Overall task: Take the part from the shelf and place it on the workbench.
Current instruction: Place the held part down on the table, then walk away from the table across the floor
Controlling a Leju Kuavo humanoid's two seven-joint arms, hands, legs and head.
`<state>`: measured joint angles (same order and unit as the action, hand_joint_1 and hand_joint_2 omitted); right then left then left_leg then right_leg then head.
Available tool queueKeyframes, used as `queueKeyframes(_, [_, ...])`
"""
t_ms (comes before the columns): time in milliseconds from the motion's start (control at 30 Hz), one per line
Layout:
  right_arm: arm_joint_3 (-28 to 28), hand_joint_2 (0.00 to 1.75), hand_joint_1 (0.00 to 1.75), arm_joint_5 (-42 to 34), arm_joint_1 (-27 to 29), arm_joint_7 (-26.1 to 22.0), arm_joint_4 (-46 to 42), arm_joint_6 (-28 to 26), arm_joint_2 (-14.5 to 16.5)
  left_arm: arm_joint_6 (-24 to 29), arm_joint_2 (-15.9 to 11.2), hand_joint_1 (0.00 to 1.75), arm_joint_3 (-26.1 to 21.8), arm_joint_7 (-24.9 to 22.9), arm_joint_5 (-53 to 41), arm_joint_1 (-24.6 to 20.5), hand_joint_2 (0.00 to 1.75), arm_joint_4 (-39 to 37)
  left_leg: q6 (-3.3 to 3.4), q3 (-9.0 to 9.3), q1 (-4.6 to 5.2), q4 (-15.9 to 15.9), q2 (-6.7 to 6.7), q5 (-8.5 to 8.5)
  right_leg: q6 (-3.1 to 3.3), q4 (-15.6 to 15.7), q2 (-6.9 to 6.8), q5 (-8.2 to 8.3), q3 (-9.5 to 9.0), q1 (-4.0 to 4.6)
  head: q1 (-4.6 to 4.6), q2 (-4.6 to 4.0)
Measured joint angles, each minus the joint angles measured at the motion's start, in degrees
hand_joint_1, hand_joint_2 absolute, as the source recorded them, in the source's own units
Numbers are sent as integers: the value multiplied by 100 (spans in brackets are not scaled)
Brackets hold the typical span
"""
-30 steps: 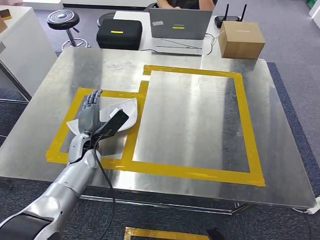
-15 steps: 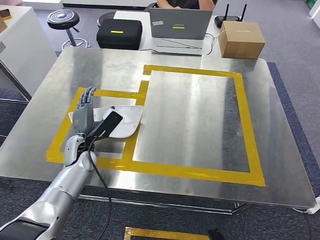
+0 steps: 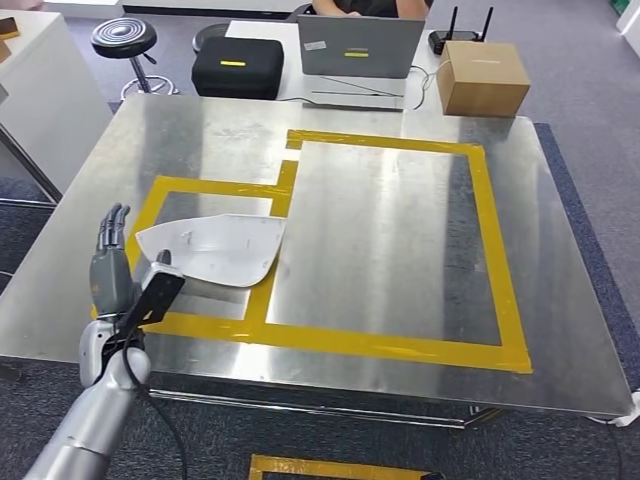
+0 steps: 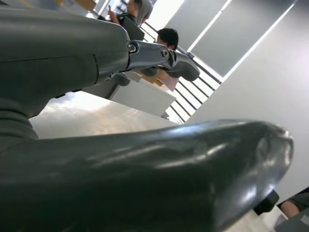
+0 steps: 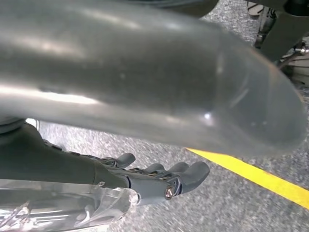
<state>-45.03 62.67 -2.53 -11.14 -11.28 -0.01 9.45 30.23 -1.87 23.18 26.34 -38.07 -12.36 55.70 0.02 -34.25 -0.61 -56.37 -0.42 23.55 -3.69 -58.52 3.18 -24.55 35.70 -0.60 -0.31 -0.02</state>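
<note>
On the workbench [image 3: 362, 110] lies the part [image 3: 215, 248]; left robot hand [image 3: 109, 265] spread, empty

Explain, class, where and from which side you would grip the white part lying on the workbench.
Grip the white part at its narrow pointed end, coming from the left hand's side. It lies flat and thin on the workbench, and that tip points toward the hand, so it probably needs pinching at the edge.

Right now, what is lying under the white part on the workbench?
The white part lies on the metal workbench, over yellow tape at its right end. Anything directly beneath it is covered.
</note>
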Motion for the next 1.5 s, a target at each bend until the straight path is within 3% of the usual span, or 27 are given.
queueKeyframes(33, [-25,0,0,-25,11,-3,0,-11,1,24,-16,0,-78,76,117,222,0,210,15,14,-14,40,28,-22,-12,-221,-73,-177,82,3,13,0])
queueKeyframes(100, [-73,0,0,-63,24,-3,0,-28,2,100,-32,0,-229,213,340,654,0,547,29,12,-17,55,82,-34,-45,-969,-216,-648,350,-8,33,1])
queueKeyframes(167, [-105,0,0,-86,45,-1,0,-36,7,208,-20,0,-352,330,566,1029,0,759,15,-8,-22,54,125,-43,-85,-1520,-264,-887,500,-29,34,1])
queueKeyframes(200, [-124,0,0,-95,59,2,0,-40,9,281,-1,0,-422,390,693,1182,0,836,-2,-21,-31,53,135,-53,-105,-1504,-272,-853,431,-42,37,0])
queueKeyframes(233, [-145,0,0,-102,68,2,0,-49,10,359,23,0,-502,451,836,1314,0,895,-27,-33,-46,50,138,-67,-126,-1251,-278,-728,240,-61,36,-1])
queueKeyframes(300, [-186,0,0,-110,65,0,1,-76,23,518,75,0,-712,574,1148,1527,0,979,-105,-60,-69,28,135,-95,-163,-428,-294,-470,-314,-93,43,0])
queueKeyframes(367, [-213,0,0,-118,55,-10,1,-107,48,661,132,0,-997,654,1384,1653,0,1006,-199,-85,-69,-3,127,-132,-107,30,-269,-376,-589,-93,37,1])
queueKeyframes(467, [-255,0,0,-129,57,-18,1,-152,63,737,276,0,-1699,879,1721,1692,0,831,-322,-115,-90,-2,117,-190,78,27,-219,-337,-501,-68,20,1])
queueKeyframes(500, [-274,0,0,-133,58,-18,1,-161,65,705,323,0,-2005,999,1890,1676,0,679,-351,-146,-100,-55,114,-105,138,25,-215,-295,-463,-66,10,1])
queueKeyframes(567, [-317,0,0,-140,64,-19,1,-172,69,539,400,0,-2679,1211,2279,1575,0,250,-380,-316,-99,-495,100,347,235,32,-211,-185,-360,-62,-18,0])
queueKeyframes(633, [-352,0,0,-144,72,-18,2,-182,73,227,463,0,-3358,1299,2666,1416,0,-303,-380,-541,-87,-1242,85,858,276,31,-209,-73,-213,-35,-41,0])
queueKeyframes(667, [-365,0,0,-143,75,-17,2,-184,76,60,482,0,-3665,1307,2815,1340,0,-603,-373,-585,-85,-1503,79,967,282,30,-209,-20,-140,-20,-42,1])
queueKeyframes(733, [-387,0,0,-134,78,-11,2,-190,80,-180,499,0,-4221,1281,2991,1189,0,-1267,-335,-411,-77,-1501,73,860,274,27,-204,85,0,4,-42,1])
queueKeyframes(800, [-409,0,0,-126,71,-5,2,-193,82,-253,501,0,-4654,1086,2976,1038,0,-1939,-277,138,-54,-838,59,635,241,22,-198,193,121,17,-44,-1])
queueKeyframes(867, [-431,0,0,-122,61,-7,2,-186,84,-250,502,0,-4928,704,2840,942,0,-2535,-224,642,-24,-138,40,614,188,15,-195,296,193,36,-38,0])
queueKeyframes(900, [-439,0,0,-122,58,-8,2,-176,85,-242,505,0,-5003,490,2765,932,0,-2785,-200,747,-8,25,33,642,157,21,-196,347,206,41,-42,1])
queueKeyframes(967, [-458,0,0,-122,70,-11,2,-156,85,-240,530,0,-5095,140,2670,965,0,-3216,-119,716,8,78,49,595,84,58,-194,440,209,27,-47,1])
queueKeyframes(1033, [-480,0,0,-122,95,-11,2,-144,85,-240,561,0,-5159,-6,2630,1002,0,-3514,-15,631,8,87,74,491,20,-79,-218,233,277,9,-28,1])
queueKeyframes(1133, [-493,0,0,-122,91,-14,2,-137,85,-240,580,0,-5219,-71,2601,1020,0,-3782,63,422,24,88,94,304,-36,-1068,-258,-611,530,5,20,1])
queueKeyframes(1167, [-493,0,0,-122,85,-16,2,-136,85,-240,581,0,-5230,-86,2596,1022,0,-3844,70,340,35,85,100,237,-45,-1406,-260,-768,572,6,23,1])
queueKeyframes(1200, [-494,0,0,-122,83,-16,2,-134,85,-240,582,0,-5240,-97,2592,1022,0,-3897,72,258,47,81,105,172,-45,-1595,-261,-788,537,7,22,1])
queueKeyframes(1233, [-494,0,0,-122,83,-16,2,-133,85,-241,583,0,-5247,-104,2590,1021,0,-3943,70,179,58,77,107,108,-34,-1577,-262,-689,398,11,22,1])
queueKeyframes(1300, [-496,0,0,-122,73,-16,2,-133,85,-242,586,0,-5262,-123,2587,1017,0,-4013,52,50,74,70,108,-9,29,-946,-271,-432,-186,34,22,1])
queueKeyframes(1367, [-496,0,0,-120,43,-17,1,-133,85,-255,594,0,-5280,-224,2553,1010,0,-4062,9,-27,93,62,112,-112,91,-69,-298,-442,-819,69,15,1])
queueKeyframes(1400, [-496,0,0,-114,31,-16,1,-135,85,-275,600,0,-5286,-343,2509,1003,0,-4088,-19,-44,94,61,116,-161,113,196,-308,-498,-975,85,19,1])
queueKeyframes(1433, [-496,0,0,-105,24,-14,1,-137,85,-307,608,0,-5287,-508,2452,998,0,-4115,-49,-54,93,68,120,-210,131,313,-313,-521,-1018,98,22,1])
queueKeyframes(1500, [-496,0,0,-83,31,3,2,-140,85,-377,635,0,-5283,-840,2318,1004,0,-4177,-115,-90,83,64,116,-243,199,330,-317,-428,-921,92,35,0])
